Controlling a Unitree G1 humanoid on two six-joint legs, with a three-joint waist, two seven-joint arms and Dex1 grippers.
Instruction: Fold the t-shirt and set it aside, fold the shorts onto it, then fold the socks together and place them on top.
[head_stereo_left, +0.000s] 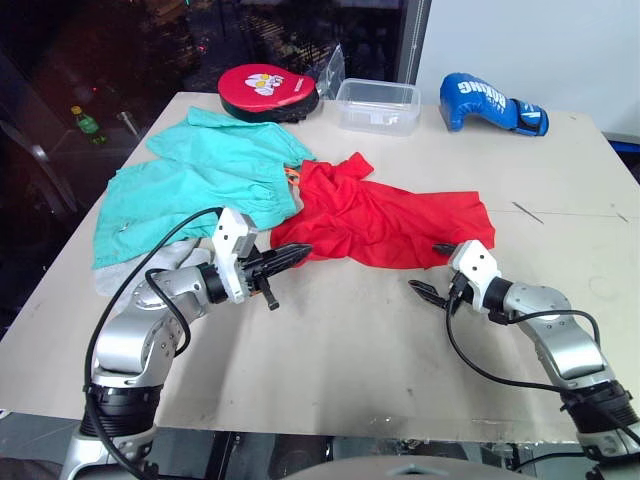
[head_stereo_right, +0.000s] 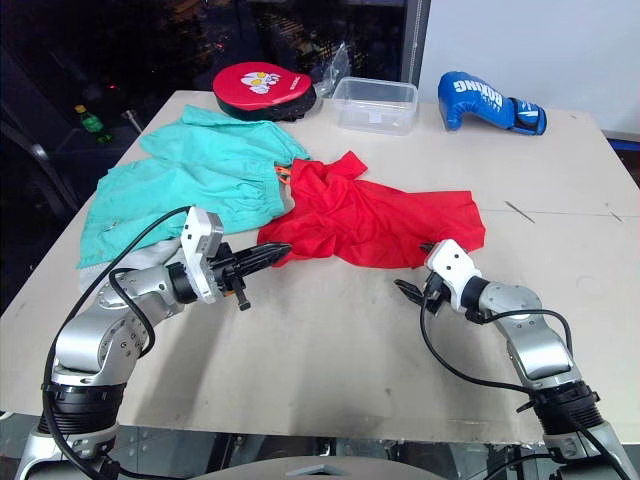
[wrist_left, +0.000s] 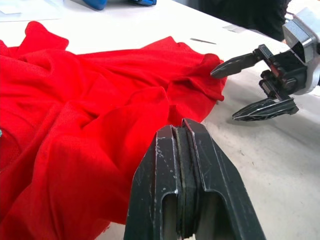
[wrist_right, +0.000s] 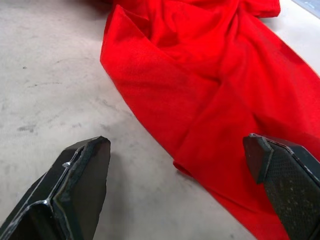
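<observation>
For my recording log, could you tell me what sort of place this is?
Probably a lab or test room set up for laundry folding: a plain worktable by a dark window holds the red t-shirt and green shorts, alongside unrelated props such as a blue boxing glove and a clear plastic container.

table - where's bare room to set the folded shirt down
Free: the near half of the table, between the left end effector and right end effector, below the shirt. Also the right side, between the shirt and the table edge, below the glove. Crowded: far left, with shorts, mitt and tub.
</observation>
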